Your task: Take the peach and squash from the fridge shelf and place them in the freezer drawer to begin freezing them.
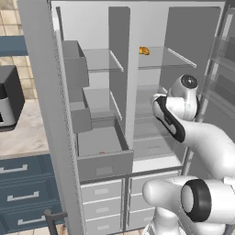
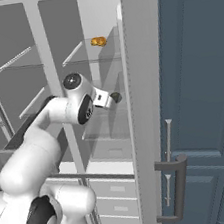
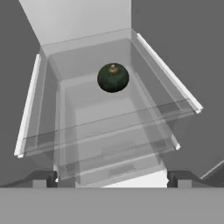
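Squash (image 3: 113, 78): we see a small round dark green fruit with a mottled rind and a pale yellowish spot at its top. It sits on a glass shelf (image 3: 131, 114) in the right half of the fridge, toward the back edge and about midway between the shelf's 2 side rails. In the right base view the squash (image 2: 115, 98) shows as a dark ball just beyond the hand.

Peach (image 1: 102, 152): we make out a small red-orange speck on the floor of the drawer, near its front edge; too small for more detail.

Drawer (image 1: 104, 164): a deep grey box with a flat front and a small rectangular handle, pulled out of the fridge's left half, below the shelves.

Gripper (image 3: 111, 179): 2 dark fingertips stand far apart at the bottom corners of the hand view, spread wide and holding nothing. The hand faces the shelf from its front edge, with the squash well apart from the tips.

Arm (image 1: 176, 112): it reaches into the right compartment at the level of the middle shelf.

Lumpy item (image 1: 144, 50): orange-yellow, on the top shelf of the right half, near its back left corner.
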### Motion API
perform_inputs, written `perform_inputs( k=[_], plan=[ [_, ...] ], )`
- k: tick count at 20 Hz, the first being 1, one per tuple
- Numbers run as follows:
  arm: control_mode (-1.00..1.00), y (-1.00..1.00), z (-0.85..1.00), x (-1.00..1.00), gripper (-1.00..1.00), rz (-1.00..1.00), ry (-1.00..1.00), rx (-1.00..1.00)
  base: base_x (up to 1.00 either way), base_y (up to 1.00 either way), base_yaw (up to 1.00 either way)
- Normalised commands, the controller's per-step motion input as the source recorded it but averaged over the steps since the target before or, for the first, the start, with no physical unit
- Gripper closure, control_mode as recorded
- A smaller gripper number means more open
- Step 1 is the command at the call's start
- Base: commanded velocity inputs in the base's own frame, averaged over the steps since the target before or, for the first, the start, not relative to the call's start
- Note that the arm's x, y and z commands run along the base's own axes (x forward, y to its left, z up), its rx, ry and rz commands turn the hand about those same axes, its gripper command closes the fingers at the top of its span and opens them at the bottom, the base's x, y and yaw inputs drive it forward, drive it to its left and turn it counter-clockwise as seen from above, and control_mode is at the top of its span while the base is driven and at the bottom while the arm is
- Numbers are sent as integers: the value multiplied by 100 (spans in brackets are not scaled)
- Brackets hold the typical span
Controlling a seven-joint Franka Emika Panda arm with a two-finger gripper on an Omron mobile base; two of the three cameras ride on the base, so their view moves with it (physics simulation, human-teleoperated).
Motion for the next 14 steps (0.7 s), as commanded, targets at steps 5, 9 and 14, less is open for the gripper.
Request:
perform_inputs(
  k=[5, 9, 14],
  plan=[
    [-100, -13, -1, 67, -100, -1, 6, 0, 0, 0, 0],
    [-100, -6, -12, 57, -100, 0, 6, 0, 0, 0, 0],
    [-100, -5, -25, 45, -100, 0, 7, 0, 0, 0, 0]
  ],
)
